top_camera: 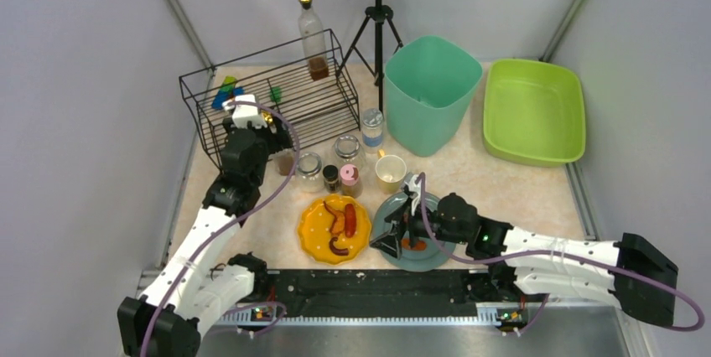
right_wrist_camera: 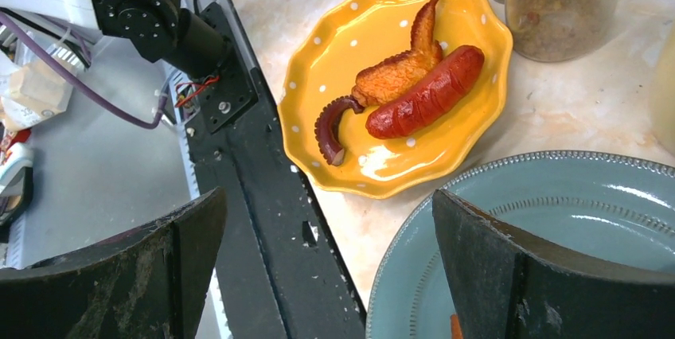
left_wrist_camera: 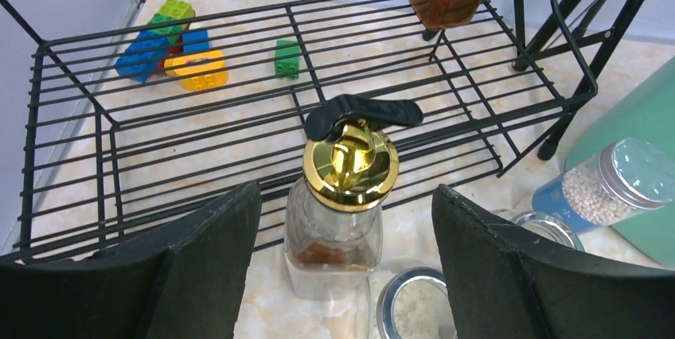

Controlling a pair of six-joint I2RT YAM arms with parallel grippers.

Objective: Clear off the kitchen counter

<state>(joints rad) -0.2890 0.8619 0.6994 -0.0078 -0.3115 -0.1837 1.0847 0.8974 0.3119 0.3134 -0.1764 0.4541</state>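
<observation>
The beige marbled kitchen counter (top_camera: 511, 185) holds dishes and jars. My left gripper (top_camera: 281, 146) is open, its fingers either side of a small glass bottle (left_wrist_camera: 334, 227) with a gold cap (left_wrist_camera: 350, 165) that stands on the counter just in front of the black wire rack (top_camera: 312, 104). My right gripper (top_camera: 394, 235) is open and empty over the left rim of a grey-blue plate (top_camera: 432, 252), which also shows in the right wrist view (right_wrist_camera: 557, 220). Left of it a yellow plate (right_wrist_camera: 470, 13) carries a sausage (right_wrist_camera: 426, 92), a chicken wing (right_wrist_camera: 398, 68) and a tentacle (right_wrist_camera: 328, 128).
Several jars (top_camera: 346, 150) and a cream cup (top_camera: 391, 173) stand mid-counter. A teal bin (top_camera: 430, 89) and a green tub (top_camera: 532, 110) are at the back right. The rack holds toy bricks (left_wrist_camera: 171, 44) and a tall bottle (top_camera: 313, 34). A tripod (top_camera: 377, 30) stands behind. The black front rail (top_camera: 369, 286) lies near the plates.
</observation>
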